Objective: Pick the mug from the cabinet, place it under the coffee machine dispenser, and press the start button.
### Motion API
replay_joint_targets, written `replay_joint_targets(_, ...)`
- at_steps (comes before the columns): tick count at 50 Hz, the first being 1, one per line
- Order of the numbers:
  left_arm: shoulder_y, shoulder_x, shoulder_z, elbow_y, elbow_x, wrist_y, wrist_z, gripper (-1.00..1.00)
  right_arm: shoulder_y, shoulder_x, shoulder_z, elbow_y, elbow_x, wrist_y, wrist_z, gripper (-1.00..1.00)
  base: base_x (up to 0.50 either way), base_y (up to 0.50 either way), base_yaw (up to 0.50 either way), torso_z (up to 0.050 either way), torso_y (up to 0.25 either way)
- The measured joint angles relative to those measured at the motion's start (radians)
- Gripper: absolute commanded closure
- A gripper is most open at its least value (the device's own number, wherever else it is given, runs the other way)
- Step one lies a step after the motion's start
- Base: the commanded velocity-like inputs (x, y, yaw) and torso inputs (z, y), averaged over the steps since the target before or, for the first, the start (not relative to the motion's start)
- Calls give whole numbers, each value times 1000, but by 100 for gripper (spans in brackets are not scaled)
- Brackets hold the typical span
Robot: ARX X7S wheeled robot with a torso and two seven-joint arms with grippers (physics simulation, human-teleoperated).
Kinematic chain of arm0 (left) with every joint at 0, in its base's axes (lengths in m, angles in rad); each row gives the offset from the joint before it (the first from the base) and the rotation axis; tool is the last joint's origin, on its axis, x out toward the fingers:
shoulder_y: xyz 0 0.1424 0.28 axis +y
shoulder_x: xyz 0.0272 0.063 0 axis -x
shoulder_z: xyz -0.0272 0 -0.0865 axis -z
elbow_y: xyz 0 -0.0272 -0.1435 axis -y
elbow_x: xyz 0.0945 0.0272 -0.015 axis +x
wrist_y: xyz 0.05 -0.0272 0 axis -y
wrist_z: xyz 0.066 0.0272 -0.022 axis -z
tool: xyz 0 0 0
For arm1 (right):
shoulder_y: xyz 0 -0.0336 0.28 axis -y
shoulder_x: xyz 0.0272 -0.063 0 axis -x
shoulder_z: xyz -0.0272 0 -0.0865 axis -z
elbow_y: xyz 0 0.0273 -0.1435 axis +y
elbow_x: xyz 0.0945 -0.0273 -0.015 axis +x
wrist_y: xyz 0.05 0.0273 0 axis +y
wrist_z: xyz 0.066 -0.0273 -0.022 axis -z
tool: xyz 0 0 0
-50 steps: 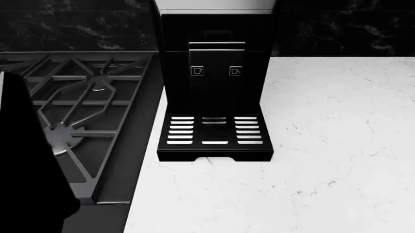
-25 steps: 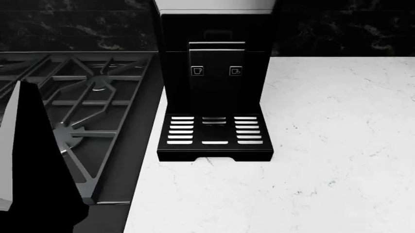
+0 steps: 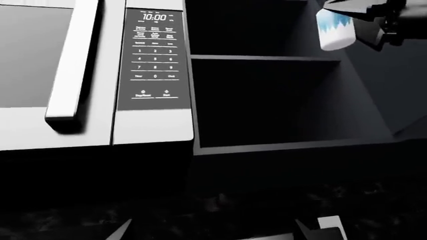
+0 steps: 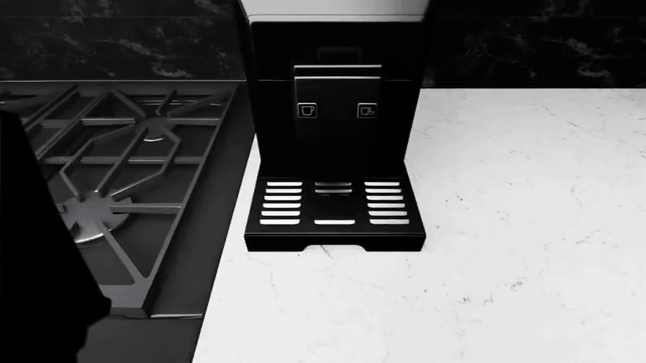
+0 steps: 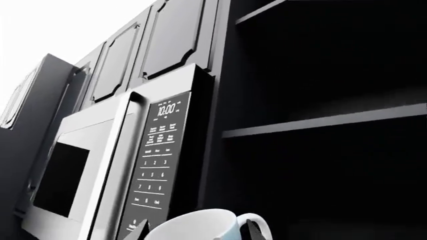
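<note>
Gripping mug point(image 3: 335, 31), right claw point(image 3: 373, 22) beside open cabinet point(image 3: 267, 100), microwave point(image 3: 93, 75) adjacent; left claw state unclear

A home kitchen is shown, rendered in dark tones. A gas stove point(image 4: 131, 181) with cast-iron grates is seen on the left of the head view, set just beside a white speckled stone countertop point(image 4: 504, 249). A black coffee machine point(image 4: 335, 136) with a slotted drip tray point(image 4: 334, 204) and two cup-icon buttons is stood on that countertop, against a dark marbled backsplash point(image 4: 535, 45). In the wrist views, a built-in microwave point(image 3: 100, 80) with a long bar handle, a keypad and a clock reading 10:00 is mounted next to an open dark cabinet point(image 3: 267, 100) with shelves, and panelled cabinet doors point(image 5: 153, 50) are seen above it.
</note>
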Motion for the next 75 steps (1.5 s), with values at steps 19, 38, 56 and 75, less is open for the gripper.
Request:
replay_joint_targets(19, 2, -46, -26, 0, -20, -19, 48, -100, -151, -5, 115, -235, 170, 216, 135, 100, 0, 0, 0, 0, 0)
replay_joint_targets(38, 4, -62, -38, 0, -34, -22, 66, -100, -263, 44, 131, -308, 456, 252, 338, 100, 0, 0, 0, 0, 0)
replay_joint_targets(56, 4, -62, -34, 0, -32, -24, 65, -100, -393, 122, 124, -361, 877, 243, 631, 100, 0, 0, 0, 0, 0)
replay_joint_targets(75, 2, -53, -12, 0, -16, -23, 52, -100, -480, 248, 31, -403, 1235, 185, 801, 100, 0, 0, 0, 0, 0)
